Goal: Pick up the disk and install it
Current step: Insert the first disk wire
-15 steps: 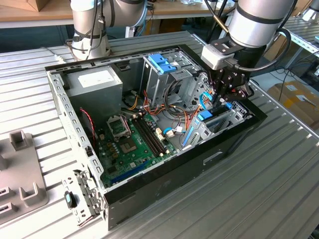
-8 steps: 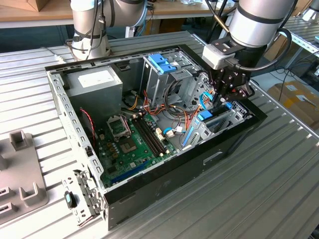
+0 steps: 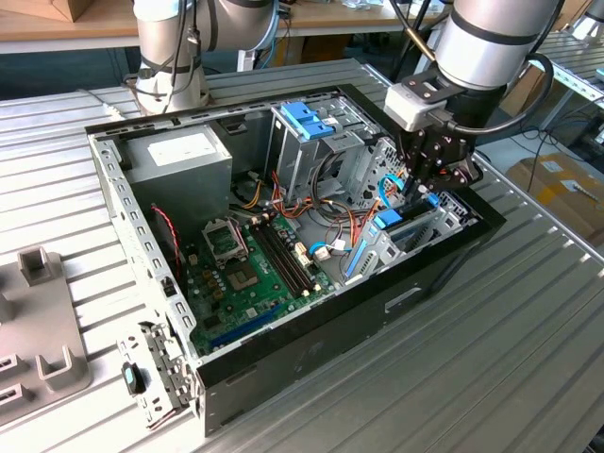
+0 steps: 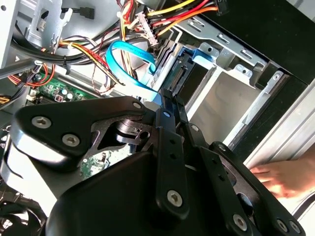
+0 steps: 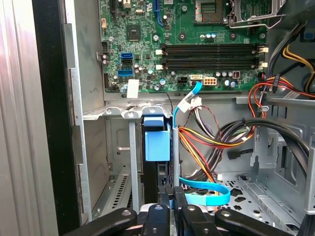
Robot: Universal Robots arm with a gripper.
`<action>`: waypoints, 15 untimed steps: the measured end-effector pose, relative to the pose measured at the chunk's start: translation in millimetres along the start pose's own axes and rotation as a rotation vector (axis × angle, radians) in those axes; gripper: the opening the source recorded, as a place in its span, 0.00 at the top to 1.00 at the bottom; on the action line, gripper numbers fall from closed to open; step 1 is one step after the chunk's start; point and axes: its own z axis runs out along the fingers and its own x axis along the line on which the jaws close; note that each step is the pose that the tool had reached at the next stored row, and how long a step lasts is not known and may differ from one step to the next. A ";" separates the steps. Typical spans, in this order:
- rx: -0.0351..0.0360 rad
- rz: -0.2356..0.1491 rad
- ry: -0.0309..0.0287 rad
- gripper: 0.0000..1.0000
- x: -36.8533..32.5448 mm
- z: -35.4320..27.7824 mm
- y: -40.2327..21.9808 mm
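- Disk (image 3: 389,223) (image 5: 157,142) (image 4: 199,53): stands on edge in the drive bay at the PC case (image 3: 311,340) corner on the exterior view's right. Light-blue carrier end faces up out of the bay.
- Grey fixture plate (image 3: 38,321): on the ribbed metal table (image 3: 472,377), well off the case on the exterior view's left.
- Loose metal bracket (image 3: 156,368): on the table just beside the case's near corner on the exterior view's left.
- PSU (image 3: 184,160): inside the case, far corner on the exterior view's left.
- Motherboard (image 3: 245,269) (image 5: 197,49): flat on the case floor, mid-case, btwn PSU and drive bay.
- Metal cage w/ blue latch (image 3: 307,118): inside the case at its far wall, beside the bay.
- Flat blue cable (image 5: 204,196) (image 4: 123,54): loops inside the case near the disk.
- Gripper (image 3: 429,184) (image 4: 170,98) (image 5: 172,199): reaching down into the case over the bay. Fingers pressed together, tips at the disk's blue carrier end. Can't tell if anything thin is pinched btwn them.
- A person's hand (image 4: 283,177): outside the case wall next to the bay, in the second wrist view.
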 end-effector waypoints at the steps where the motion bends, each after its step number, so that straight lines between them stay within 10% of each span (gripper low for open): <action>1: 0.0011 0.000 -0.0002 0.84 0.0 0.9 0.0; 15: 0.0040 -0.001 -0.0001 0.84 1.4 3.5 0.9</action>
